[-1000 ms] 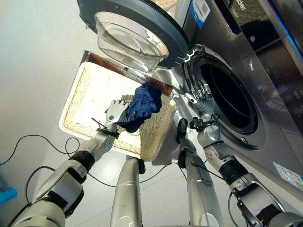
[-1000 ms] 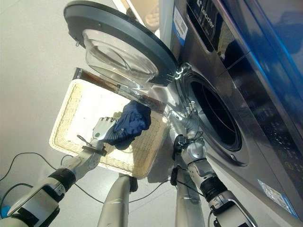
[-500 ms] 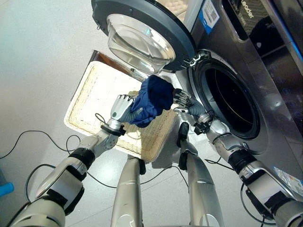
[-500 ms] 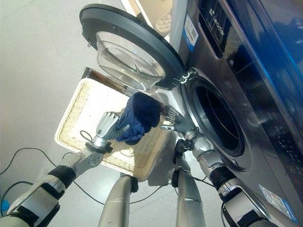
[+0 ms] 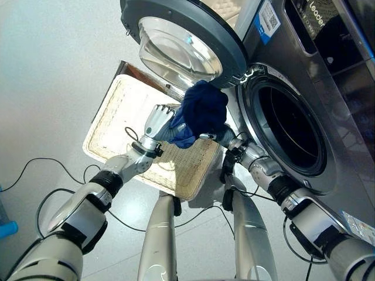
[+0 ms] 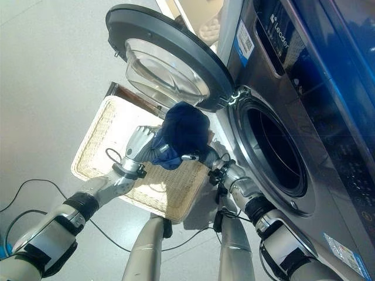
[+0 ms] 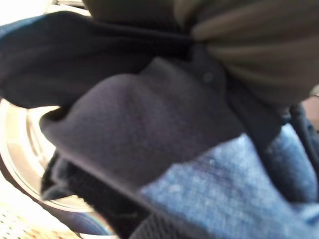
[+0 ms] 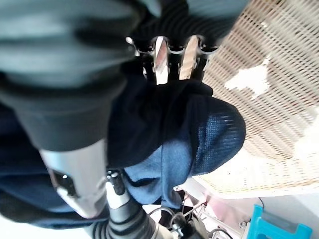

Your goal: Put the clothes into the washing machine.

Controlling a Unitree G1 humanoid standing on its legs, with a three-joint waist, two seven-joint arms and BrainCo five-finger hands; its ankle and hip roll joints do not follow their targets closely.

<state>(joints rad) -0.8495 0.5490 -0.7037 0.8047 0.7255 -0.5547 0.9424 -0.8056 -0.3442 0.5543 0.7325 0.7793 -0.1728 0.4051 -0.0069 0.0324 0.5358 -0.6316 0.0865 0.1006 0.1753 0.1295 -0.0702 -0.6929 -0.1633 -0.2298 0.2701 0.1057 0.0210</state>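
A dark blue garment (image 5: 203,109) is bunched up in the air above the wicker basket (image 5: 120,126), just left of the washing machine's open drum (image 5: 288,126). My left hand (image 5: 157,122) grips its left side with curled fingers. From below right, my right hand (image 6: 203,157) is held open against the bundle. In the right wrist view its fingers (image 8: 160,59) run into the garment (image 8: 199,129), which is folded round the thumb. The left wrist view has the blue garment (image 7: 149,124) pressed close against that hand.
The round glass door (image 5: 179,44) stands swung open to the left, above the basket and close over the garment. The machine's grey front (image 5: 345,88) fills the right side. Grey floor (image 5: 53,70) lies to the left of the basket.
The left hand has lifted the garment higher and to the right, toward the drum. The right hand, open beside it before, is now under it, still open.
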